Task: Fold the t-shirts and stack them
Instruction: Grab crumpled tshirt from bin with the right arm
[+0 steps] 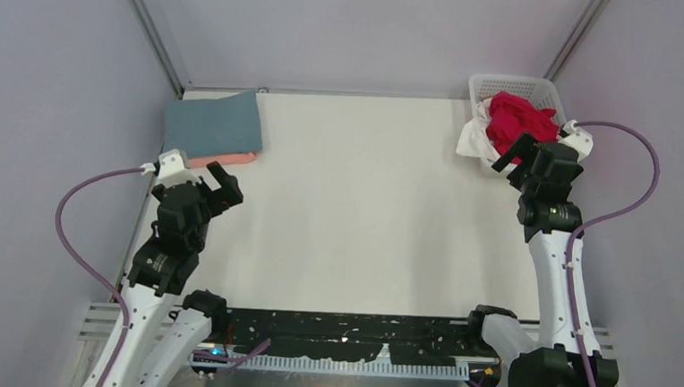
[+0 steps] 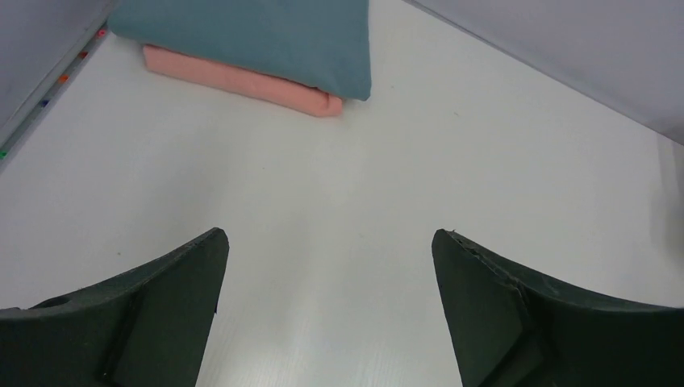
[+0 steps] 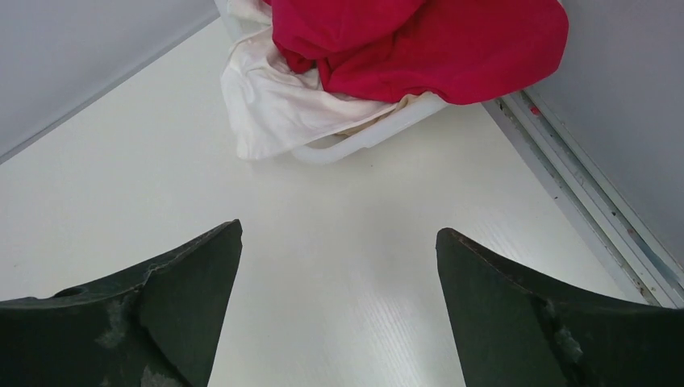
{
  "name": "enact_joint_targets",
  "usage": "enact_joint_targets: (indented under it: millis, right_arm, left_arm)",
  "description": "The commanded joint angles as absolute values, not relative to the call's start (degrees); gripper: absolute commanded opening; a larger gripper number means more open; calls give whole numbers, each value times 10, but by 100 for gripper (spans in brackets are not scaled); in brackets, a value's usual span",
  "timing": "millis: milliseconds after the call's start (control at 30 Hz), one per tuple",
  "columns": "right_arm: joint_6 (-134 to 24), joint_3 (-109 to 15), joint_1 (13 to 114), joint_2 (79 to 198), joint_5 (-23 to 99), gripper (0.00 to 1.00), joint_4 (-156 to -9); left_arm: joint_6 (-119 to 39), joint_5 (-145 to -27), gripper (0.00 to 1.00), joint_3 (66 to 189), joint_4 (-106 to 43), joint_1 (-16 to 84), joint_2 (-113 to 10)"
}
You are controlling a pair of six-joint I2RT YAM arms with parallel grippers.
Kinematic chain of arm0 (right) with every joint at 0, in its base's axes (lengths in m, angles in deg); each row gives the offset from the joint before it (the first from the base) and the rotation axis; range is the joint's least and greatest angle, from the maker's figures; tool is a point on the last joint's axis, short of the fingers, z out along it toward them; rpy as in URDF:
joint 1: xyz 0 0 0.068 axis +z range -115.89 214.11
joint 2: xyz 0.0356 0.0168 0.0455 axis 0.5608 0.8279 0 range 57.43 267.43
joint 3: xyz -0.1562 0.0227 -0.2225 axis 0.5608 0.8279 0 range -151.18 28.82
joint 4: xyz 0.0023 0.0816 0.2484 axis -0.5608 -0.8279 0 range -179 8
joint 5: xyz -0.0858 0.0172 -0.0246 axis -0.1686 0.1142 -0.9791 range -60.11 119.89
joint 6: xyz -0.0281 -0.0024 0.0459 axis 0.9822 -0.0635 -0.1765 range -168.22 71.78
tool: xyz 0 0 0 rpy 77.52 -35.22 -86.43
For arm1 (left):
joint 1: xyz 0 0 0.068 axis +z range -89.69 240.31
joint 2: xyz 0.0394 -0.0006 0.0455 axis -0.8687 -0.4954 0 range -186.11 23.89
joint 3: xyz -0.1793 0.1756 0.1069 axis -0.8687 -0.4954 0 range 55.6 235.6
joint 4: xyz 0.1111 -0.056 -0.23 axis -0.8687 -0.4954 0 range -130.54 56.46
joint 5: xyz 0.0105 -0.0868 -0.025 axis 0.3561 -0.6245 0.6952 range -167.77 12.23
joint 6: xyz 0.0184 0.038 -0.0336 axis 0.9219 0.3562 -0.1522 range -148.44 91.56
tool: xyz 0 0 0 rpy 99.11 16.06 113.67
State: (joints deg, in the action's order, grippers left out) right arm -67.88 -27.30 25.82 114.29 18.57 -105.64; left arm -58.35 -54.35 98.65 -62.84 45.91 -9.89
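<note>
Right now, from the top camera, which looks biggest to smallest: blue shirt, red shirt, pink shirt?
Biggest: blue shirt, folded.
Then red shirt, bunched in the basket.
Smallest: pink shirt, only an edge showing.

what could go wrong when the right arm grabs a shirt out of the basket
1. The red shirt lies bunched on the white shirt, which hangs over the rim of the basket. The open right gripper may pinch both shirts or drag the basket along.
2. On the folded stack, the pink shirt pokes out under the blue-grey shirt, so another layer may sit crooked.
</note>
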Motion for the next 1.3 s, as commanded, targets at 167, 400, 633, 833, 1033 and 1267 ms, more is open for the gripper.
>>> enact_joint_targets:
  millis: [167, 400, 633, 833, 1033, 1267]
  right_arm:
    - [-669, -330, 241, 1251, 124, 95, -973]
    - [-674, -572, 182, 1546, 189, 95, -984]
    - [-683, -793, 181, 1749, 187, 98, -1064]
    - [-689, -840, 181, 1814, 210, 69, -1056]
    - [-652, -985, 180, 1804, 240, 7, -1103]
    - [-646, -1047, 191, 1666, 380, 5, -1091]
  left_arm:
    - [-580, -545, 99, 1017, -640, 460, -100]
    - [-580, -570, 99, 1016, -623, 460, -128]
    - [-594, -580, 99, 1016, -622, 461, -166]
    - [-589, -572, 99, 1029, -623, 461, -184]
    - [-581, -569, 99, 1034, -630, 461, -182]
    - [-580, -578, 99, 1021, -630, 461, -138]
